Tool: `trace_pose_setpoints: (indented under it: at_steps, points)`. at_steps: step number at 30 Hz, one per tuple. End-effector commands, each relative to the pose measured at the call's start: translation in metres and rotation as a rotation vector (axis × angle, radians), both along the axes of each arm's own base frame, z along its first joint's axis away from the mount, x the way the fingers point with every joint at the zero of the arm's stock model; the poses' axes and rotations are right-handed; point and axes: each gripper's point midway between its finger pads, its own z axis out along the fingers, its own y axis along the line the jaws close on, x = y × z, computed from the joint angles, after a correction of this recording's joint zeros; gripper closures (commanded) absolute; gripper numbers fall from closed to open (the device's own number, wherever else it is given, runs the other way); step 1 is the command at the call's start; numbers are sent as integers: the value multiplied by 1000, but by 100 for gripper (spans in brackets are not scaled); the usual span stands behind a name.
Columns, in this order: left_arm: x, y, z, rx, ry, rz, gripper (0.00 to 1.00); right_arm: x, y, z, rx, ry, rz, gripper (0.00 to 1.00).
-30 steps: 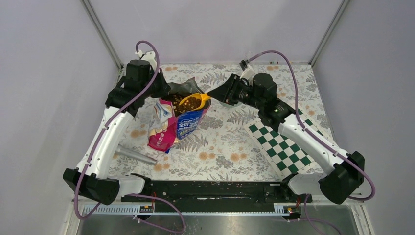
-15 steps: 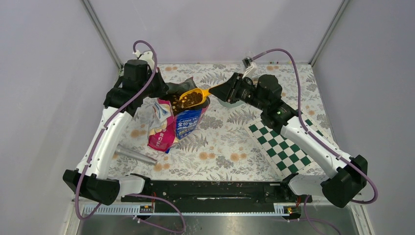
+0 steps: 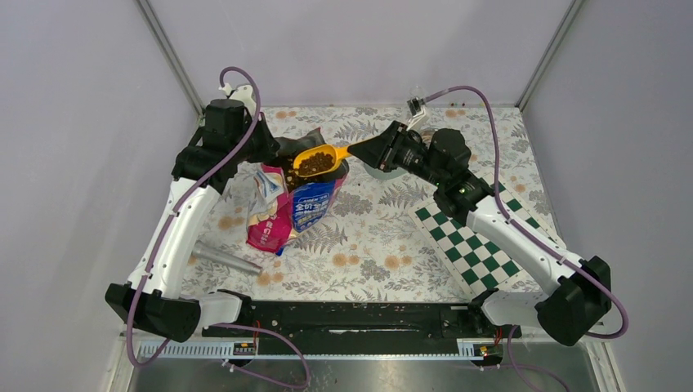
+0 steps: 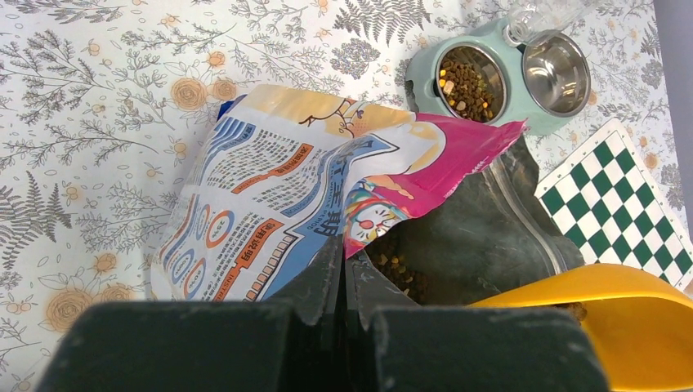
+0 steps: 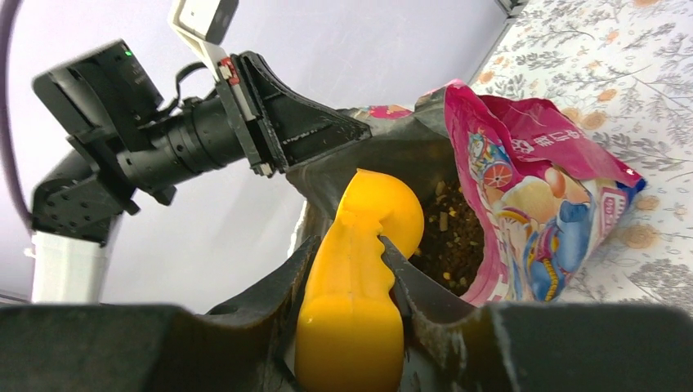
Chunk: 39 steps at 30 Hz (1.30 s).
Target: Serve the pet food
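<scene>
The pet food shows as brown kibble heaped in the orange scoop [image 3: 315,161], inside the open bag [image 4: 398,269] [image 5: 452,237], and in one bowl of the teal feeder [image 4: 462,80]. My right gripper [image 3: 359,150] [image 5: 350,245] is shut on the scoop's handle [image 5: 359,286] and holds the loaded scoop above the bag's mouth. My left gripper [image 3: 274,152] [image 4: 343,249] is shut on the rim of the blue-white-magenta bag [image 3: 286,208] [image 4: 278,180], holding it open and upright. The scoop's edge [image 4: 629,318] also shows in the left wrist view.
The teal double feeder [image 4: 425,61] has a steel bowl [image 4: 558,61] and stands to the right of the bag; my right arm mostly hides it in the top view [image 3: 382,171]. A green-white checkered mat [image 3: 474,241] lies at the right. A metal cylinder [image 3: 225,259] lies at the front left.
My right gripper has lifted the scoop, full of kibble, out of the bag's mouth and levelled it a little higher. The left gripper has kept its hold on the bag.
</scene>
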Motion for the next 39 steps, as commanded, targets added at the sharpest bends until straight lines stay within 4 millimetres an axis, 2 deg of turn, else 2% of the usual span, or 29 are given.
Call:
trace_pose_setpoints:
  at_steps: [1,6,16,19,28,34,39]
  points:
    - [1,9,49,-34,-157,34,100,3,-1,28,147,14,-8,100]
    - [1,16,47,-24,-155,61,100,10,-6,28,258,126,-38,100]
    - [0,22,43,-22,-150,82,100,14,-11,21,306,171,-50,100]
    - [0,20,39,-30,-143,79,100,23,-19,19,363,208,-74,100]
    - [1,17,32,-46,-120,67,100,49,-62,28,593,266,-96,100]
    - [1,17,32,-49,-121,65,100,66,-104,22,620,240,-194,100]
    - [1,17,30,-51,-118,64,100,82,-144,7,614,221,-301,100]
